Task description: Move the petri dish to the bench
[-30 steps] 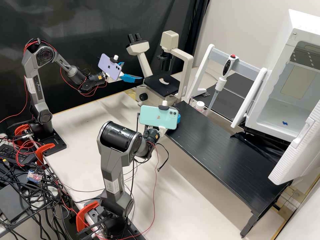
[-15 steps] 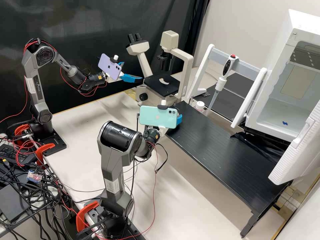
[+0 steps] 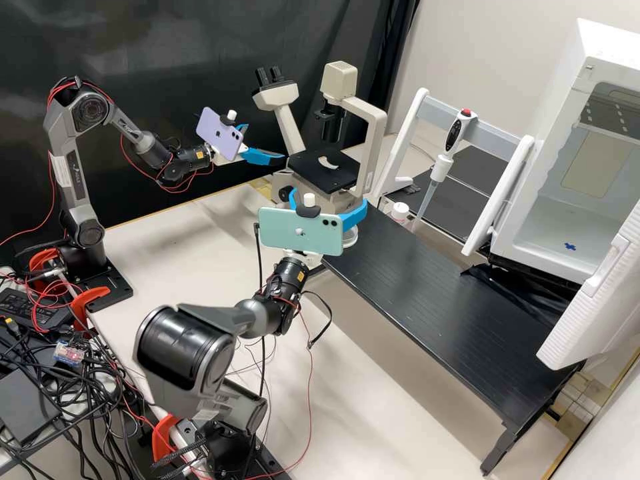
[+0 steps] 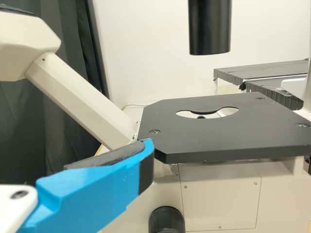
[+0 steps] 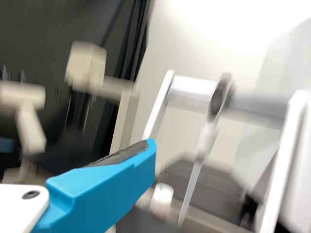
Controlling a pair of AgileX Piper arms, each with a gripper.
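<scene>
A clear round rim that looks like the petri dish (image 3: 348, 236) shows on the black bench (image 3: 427, 300) at its back left end, partly hidden behind the mint phone and a blue finger. My right gripper (image 3: 329, 202) is above and just left and in front of that spot, its two fingers wide apart. One finger of the right gripper (image 5: 148, 162) shows in the blurred right wrist view. Left of the microscope stage (image 3: 323, 175) my left gripper (image 3: 265, 141) is held in the air, fingers spread, nothing between them. In the left wrist view a finger of the left gripper (image 4: 146, 162) stands before the stage (image 4: 218, 141).
Behind the bench are a white-capped bottle (image 3: 400, 212) and a pipette (image 3: 443, 165) hanging on a white frame (image 3: 407, 133). An open white incubator (image 3: 553, 227) is at the right. The microscope column (image 3: 368, 163) rises close to my right gripper.
The right arm has folded back, and its gripper has shifted left and up in the high view, so both fingers and the dish's rim came out from behind the phone. The left arm stayed still.
</scene>
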